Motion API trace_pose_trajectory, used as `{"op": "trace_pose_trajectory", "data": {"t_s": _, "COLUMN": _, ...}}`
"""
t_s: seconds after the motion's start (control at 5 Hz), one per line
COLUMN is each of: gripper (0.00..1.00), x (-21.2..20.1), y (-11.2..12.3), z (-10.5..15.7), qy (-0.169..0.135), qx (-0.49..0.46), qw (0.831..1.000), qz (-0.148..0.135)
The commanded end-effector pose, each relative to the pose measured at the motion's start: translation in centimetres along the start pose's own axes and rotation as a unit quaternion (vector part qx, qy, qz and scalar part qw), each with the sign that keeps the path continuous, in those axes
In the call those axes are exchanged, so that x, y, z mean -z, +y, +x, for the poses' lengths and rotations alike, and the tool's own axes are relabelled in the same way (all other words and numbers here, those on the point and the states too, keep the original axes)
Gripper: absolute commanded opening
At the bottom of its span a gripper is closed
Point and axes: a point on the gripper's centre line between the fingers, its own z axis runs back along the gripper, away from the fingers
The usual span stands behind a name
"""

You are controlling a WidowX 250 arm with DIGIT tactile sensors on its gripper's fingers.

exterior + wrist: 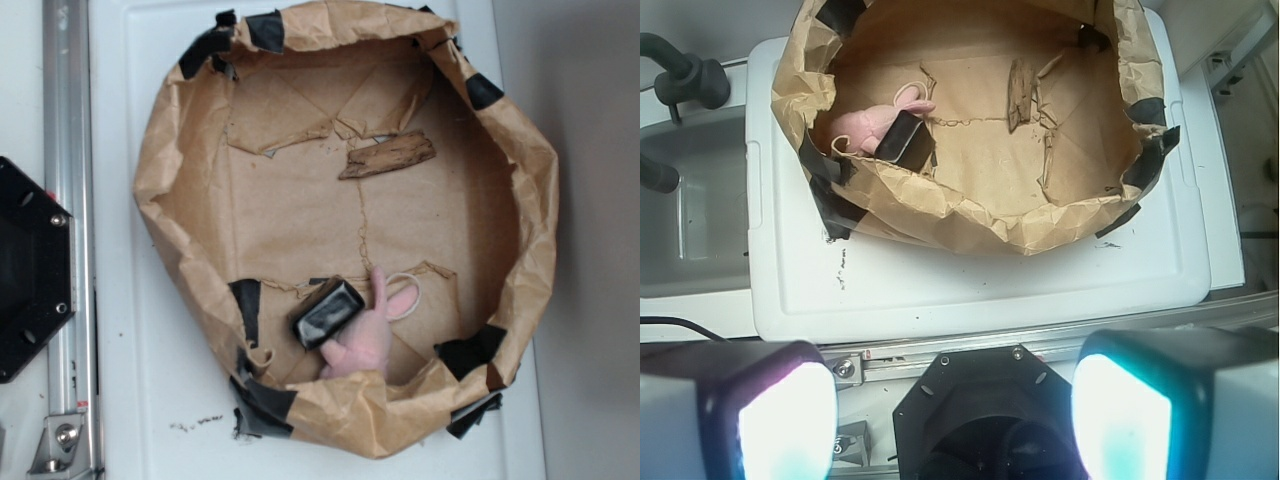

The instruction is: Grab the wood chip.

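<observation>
Paper forms a crumpled brown basin (530,210) patched with strips of black tape (265,30), sitting on a white plastic lid (970,285). The wood chip (387,156) lies flat on the basin floor, a jagged brown splinter with darker grain, untouched and apart from the other objects. In the wrist view the wood chip (1021,94) appears far ahead of the gripper (955,410), slightly to the right of its centre line, standing lengthwise away from the camera. The gripper's 2 fingers (1120,415) fill the bottom corners of that view, spread wide with nothing between them, glowing pale teal from glare. They hang back over the robot's black base (970,410), well short of the basin rim.

A shiny black rectangular block (327,312) rests against a pink plush toy (362,340) near the basin wall. From the gripper, that pair sits ahead and to the left, well apart from the wood chip. A metal rail (65,200) runs beside the lid in the exterior view, next to the black base (30,270).
</observation>
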Motion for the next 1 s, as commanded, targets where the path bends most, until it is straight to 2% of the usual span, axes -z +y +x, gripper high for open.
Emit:
{"op": "trace_pose_trajectory", "data": {"t_s": 0.0, "gripper": 1.00, "x": 0.0, "y": 0.0, "z": 0.0, "qy": 0.000, "qx": 0.000, "qw": 1.000, "qz": 0.000}}
{"op": "trace_pose_trajectory", "data": {"t_s": 0.2, "gripper": 1.00, "x": 2.8, "y": 1.0, "z": 3.4, "qy": -0.038, "qx": -0.023, "qw": 0.998, "qz": 0.048}}
{"op": "trace_pose_trajectory", "data": {"t_s": 0.4, "gripper": 1.00, "x": 5.2, "y": 2.1, "z": 6.2, "qy": -0.034, "qx": -0.031, "qw": 0.997, "qz": 0.065}}
{"op": "trace_pose_trajectory", "data": {"t_s": 0.6, "gripper": 1.00, "x": 8.3, "y": 2.6, "z": 8.1, "qy": -0.020, "qx": -0.025, "qw": 0.998, "qz": 0.058}}
{"op": "trace_pose_trajectory", "data": {"t_s": 0.8, "gripper": 1.00, "x": 12.1, "y": 3.3, "z": 10.3, "qy": -0.020, "qx": -0.020, "qw": 0.997, "qz": 0.066}}
